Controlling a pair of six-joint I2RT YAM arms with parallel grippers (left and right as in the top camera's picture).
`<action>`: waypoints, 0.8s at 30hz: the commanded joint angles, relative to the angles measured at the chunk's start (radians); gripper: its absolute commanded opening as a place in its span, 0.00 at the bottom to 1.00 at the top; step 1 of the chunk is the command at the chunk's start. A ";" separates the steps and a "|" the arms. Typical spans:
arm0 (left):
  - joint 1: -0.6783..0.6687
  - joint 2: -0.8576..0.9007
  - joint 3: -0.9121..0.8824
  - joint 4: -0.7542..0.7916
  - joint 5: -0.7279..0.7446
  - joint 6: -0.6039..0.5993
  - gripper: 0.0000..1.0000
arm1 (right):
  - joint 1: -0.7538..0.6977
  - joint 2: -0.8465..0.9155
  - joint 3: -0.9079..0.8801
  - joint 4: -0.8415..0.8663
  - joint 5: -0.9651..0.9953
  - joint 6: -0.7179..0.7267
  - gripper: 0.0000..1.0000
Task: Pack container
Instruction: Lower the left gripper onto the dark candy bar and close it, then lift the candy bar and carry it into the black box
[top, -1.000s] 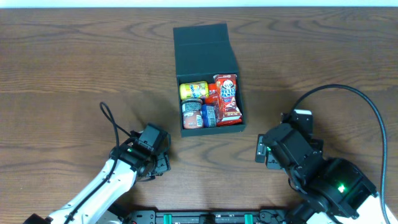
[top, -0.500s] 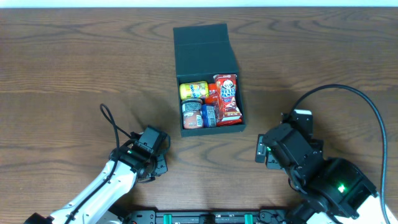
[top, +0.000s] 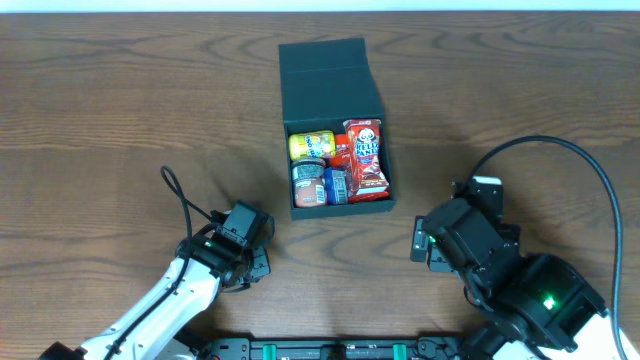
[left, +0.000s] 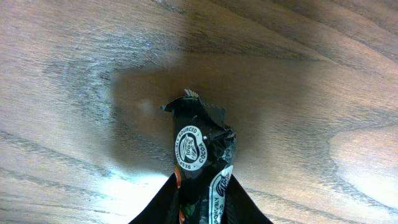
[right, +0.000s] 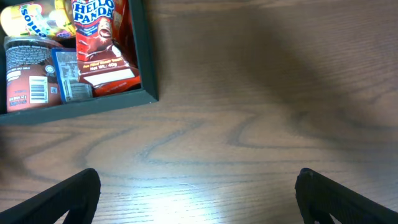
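The dark teal container (top: 334, 80) stands open at the table's middle back, its flap lid tipped back. It holds a yellow pack (top: 311, 144), a red Hello Panda pouch (top: 365, 158) and a brown jar (top: 309, 185); its corner shows in the right wrist view (right: 147, 74). My left gripper (top: 243, 262) is at the front left, shut on a black snack wrapper (left: 199, 155) just above the wood. My right gripper (right: 199, 193) is open and empty over bare table, right of the container; it also shows in the overhead view (top: 430, 240).
A black cable (top: 185, 205) loops beside the left arm. Another cable (top: 590, 175) arcs over the right arm. Bare wooden table surrounds the container on all sides.
The left gripper closed its fingers without moving from its place. The right arm and container have not moved.
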 joint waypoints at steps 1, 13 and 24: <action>0.002 0.005 -0.004 0.008 -0.004 -0.003 0.19 | 0.008 -0.003 -0.005 -0.001 0.021 0.015 0.99; 0.002 0.003 0.010 0.009 0.003 0.000 0.06 | 0.008 -0.003 -0.005 -0.007 0.021 0.015 0.99; 0.001 -0.020 0.351 -0.249 0.053 0.203 0.06 | 0.007 -0.003 -0.005 -0.009 0.042 0.015 0.99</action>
